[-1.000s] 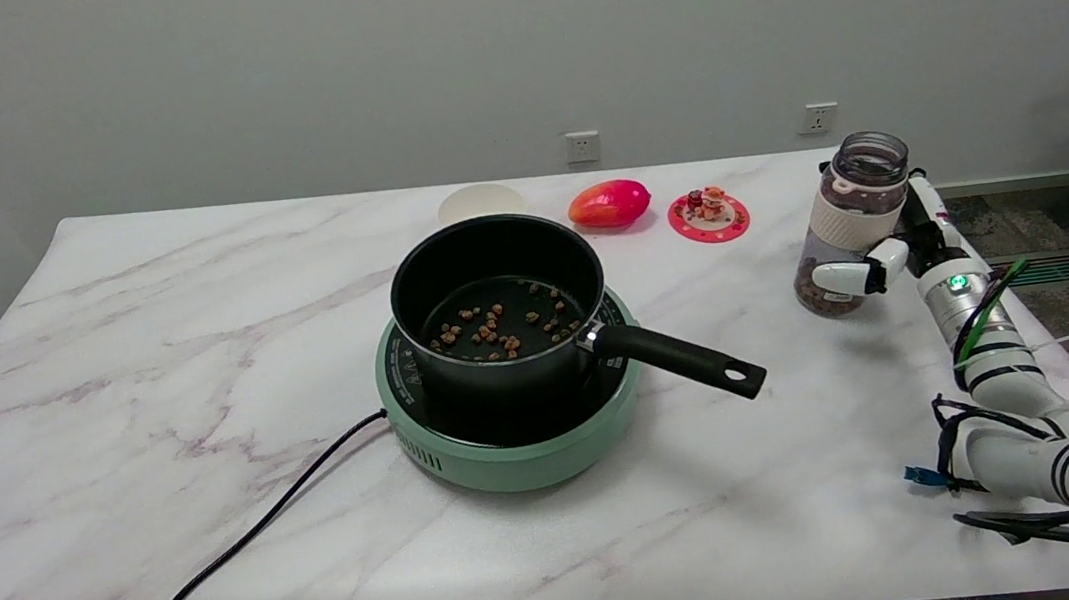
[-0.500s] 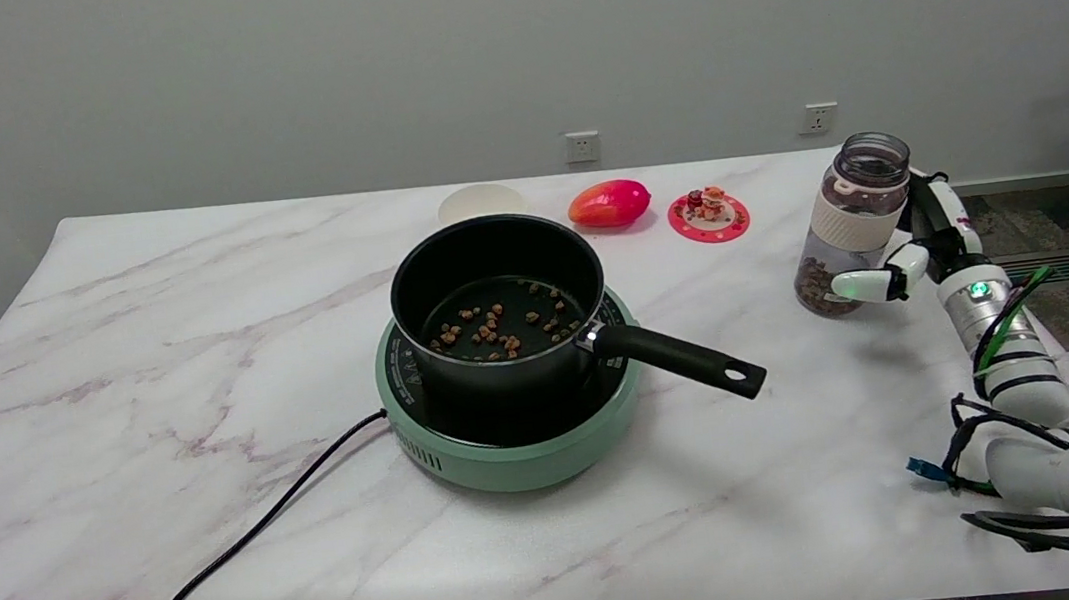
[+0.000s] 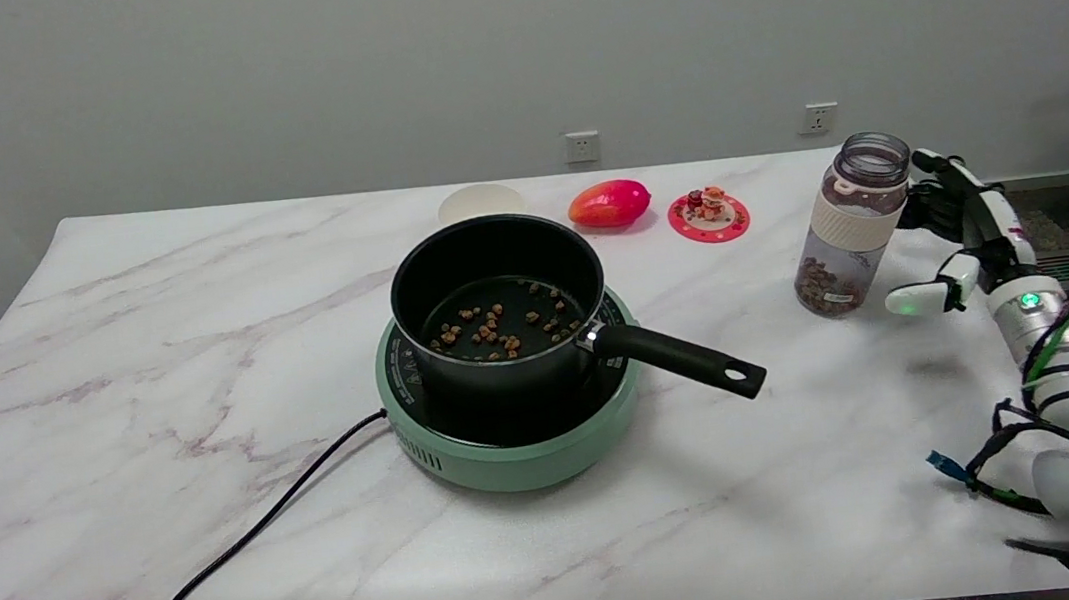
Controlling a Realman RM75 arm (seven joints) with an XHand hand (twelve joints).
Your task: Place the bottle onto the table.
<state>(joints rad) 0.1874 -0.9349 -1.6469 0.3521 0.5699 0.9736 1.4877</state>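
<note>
Clear glass bottle with a cream band (image 3: 850, 226), no cap, stands upright on the white marble-pattern table (image 3: 152, 384) at right of frame, brown pellets in its lower part. Right black-and-white hand (image 3: 951, 227) sits just right of it, fingers spread, holding nothing; a visible gap separates thumb and bottle. White arm runs down to the lower right corner.

Centre frame: black saucepan (image 3: 495, 304) with a scatter of brown pellets inside, on a mint-green round hotplate (image 3: 511, 444), handle pointing lower right. Black power cord (image 3: 250, 544) trails to the lower left edge.

Far side of the table: cream round lid (image 3: 480, 202), red-orange mango-shaped fruit (image 3: 609, 203), pink round coaster with small figures (image 3: 708, 215).
</note>
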